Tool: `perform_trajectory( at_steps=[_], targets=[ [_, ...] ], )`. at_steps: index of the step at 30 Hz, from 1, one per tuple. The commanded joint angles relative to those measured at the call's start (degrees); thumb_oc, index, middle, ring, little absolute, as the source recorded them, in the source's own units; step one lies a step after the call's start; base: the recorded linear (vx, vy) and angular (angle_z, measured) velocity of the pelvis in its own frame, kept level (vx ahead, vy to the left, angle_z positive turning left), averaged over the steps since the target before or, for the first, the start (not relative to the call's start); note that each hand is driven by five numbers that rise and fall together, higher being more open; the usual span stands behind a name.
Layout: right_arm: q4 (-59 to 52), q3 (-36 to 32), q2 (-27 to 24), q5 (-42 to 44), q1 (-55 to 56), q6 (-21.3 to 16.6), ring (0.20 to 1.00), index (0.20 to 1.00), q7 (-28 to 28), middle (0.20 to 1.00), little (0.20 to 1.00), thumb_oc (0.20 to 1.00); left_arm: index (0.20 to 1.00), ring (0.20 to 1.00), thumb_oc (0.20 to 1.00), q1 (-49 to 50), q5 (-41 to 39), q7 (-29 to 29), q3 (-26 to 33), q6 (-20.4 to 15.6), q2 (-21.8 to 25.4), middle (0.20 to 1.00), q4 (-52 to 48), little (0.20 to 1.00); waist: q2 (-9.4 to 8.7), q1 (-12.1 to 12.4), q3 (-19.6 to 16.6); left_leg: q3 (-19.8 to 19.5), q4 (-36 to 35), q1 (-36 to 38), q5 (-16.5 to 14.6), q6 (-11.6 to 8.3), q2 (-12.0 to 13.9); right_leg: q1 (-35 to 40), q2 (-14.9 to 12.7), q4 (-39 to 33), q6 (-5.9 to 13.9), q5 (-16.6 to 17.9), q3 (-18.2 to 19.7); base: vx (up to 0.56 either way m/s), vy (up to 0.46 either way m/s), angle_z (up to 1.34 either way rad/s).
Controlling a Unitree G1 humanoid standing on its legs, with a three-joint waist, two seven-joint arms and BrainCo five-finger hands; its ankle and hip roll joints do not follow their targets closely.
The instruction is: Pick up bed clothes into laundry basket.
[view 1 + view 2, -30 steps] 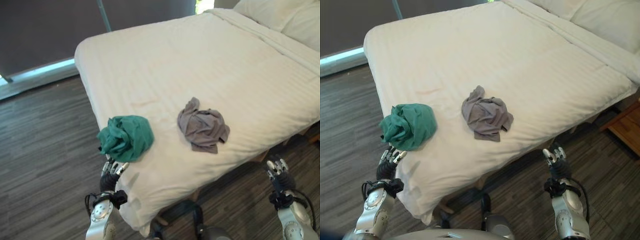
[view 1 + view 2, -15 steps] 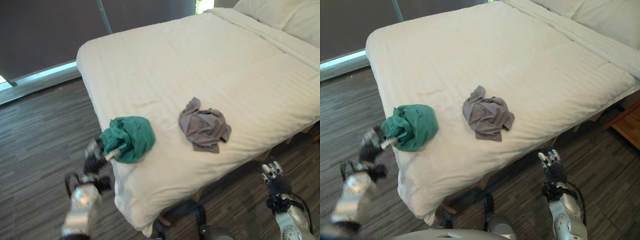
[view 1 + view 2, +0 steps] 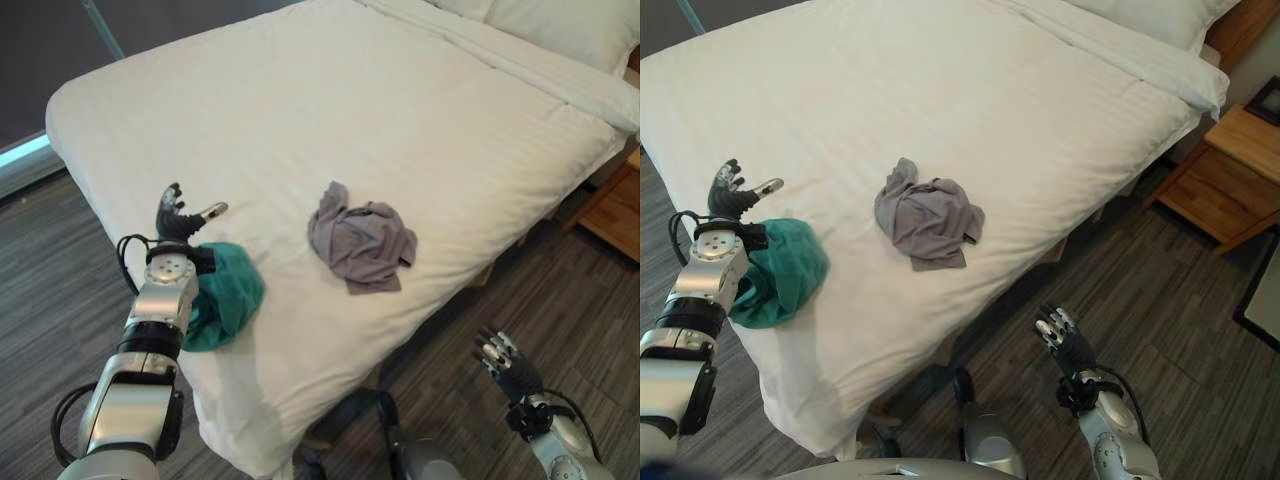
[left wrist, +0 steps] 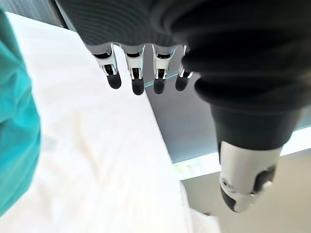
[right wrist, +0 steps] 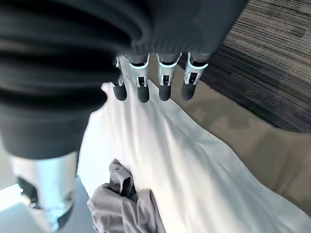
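A crumpled green garment (image 3: pixel 222 295) lies near the corner of the white bed (image 3: pixel 330 110), and part of it shows in the left wrist view (image 4: pixel 14 121). My left hand (image 3: pixel 176 215) is raised over the far side of the green garment with its fingers (image 4: pixel 136 80) straight and open, holding nothing. To its right, a crumpled grey garment (image 3: pixel 362 238) rests near the bed's front edge (image 5: pixel 129 208). My right hand (image 3: pixel 506 360) hangs open over the floor in front of the bed, below and right of the grey garment.
Pillows (image 3: pixel 560 20) lie at the head of the bed, far right. A wooden nightstand (image 3: pixel 1230 165) stands beside the bed on the right. Dark wood-look floor (image 3: pixel 560 290) runs along the front of the bed, and a dark wall (image 3: pixel 40 70) lies beyond its far side.
The camera has turned right, so the whole scene shifted left. My left hand rose from the bed's edge up over the green garment. My right hand stays low over the floor.
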Motion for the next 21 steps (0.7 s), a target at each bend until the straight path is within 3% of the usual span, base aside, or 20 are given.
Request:
perform_trajectory(
  at_steps=[1,8,11,17,21],
  targets=[
    [-2.59,-3.59,-0.26,-1.26,-0.28,-1.63,1.0,1.0,0.71,1.0,1.0,1.0,1.0,1.0,1.0,-1.37,4.8,3.07,2.3,-1.64,6.68,1.0,-2.0,1.0,-0.49,2.3,0.48,-3.49,0.63,-2.49,5.89,-3.57,0.74,9.71,-3.2,1.02,5.79,-8.35,-1.05,0.04,-0.002,-0.02],
    [-1.91,-3.95,0.27,-2.09,-0.49,-1.14,1.0,1.0,2.68,1.0,1.0,1.0,1.0,1.0,1.0,10.82,11.81,2.15,10.66,-1.55,9.79,1.0,-15.2,1.0,0.08,3.84,1.2,-4.15,0.63,-1.99,5.46,-3.6,0.45,10.63,-3.52,1.02,5.68,-8.95,-2.01,0.02,0.003,0.06],
    [-1.72,-3.9,0.38,-2.21,-0.39,-0.76,1.0,1.0,3.35,1.0,1.0,1.0,1.0,1.0,1.0,14.82,11.52,1.72,13.04,-1.84,7.83,1.0,-17.86,1.0,0.16,4.2,1.43,-4.34,0.63,-1.88,5.36,-3.56,0.41,10.84,-3.54,1.02,5.49,-9.11,-2.22,0.0,0.0,0.02],
    [-1.8,-4.07,0.2,-2.44,-0.48,0.28,1.0,1.0,3.82,1.0,1.0,1.0,1.0,1.0,1.0,16.86,12.69,-1.67,11.39,-0.49,6.8,1.0,-18.24,1.0,0.35,4.23,2.16,-4.62,0.63,-1.93,5.36,-3.51,0.35,11.01,-3.51,1.02,5.26,-9.27,-2.67,-0.02,0.007,0.08],
    [-1.79,-2.61,0.11,-1.42,-2.43,0.11,1.0,1.0,3.73,1.0,1.0,1.0,1.0,1.0,1.0,13.26,11.97,-5.73,5.75,-0.22,8.27,1.0,-14.12,1.0,-0.09,3.85,4.74,-4.51,0.63,-3.71,6.06,-3.51,0.6,9.18,-3.36,1.02,5.27,-8.32,-2.7,-0.11,-0.002,0.0]
  ],
)
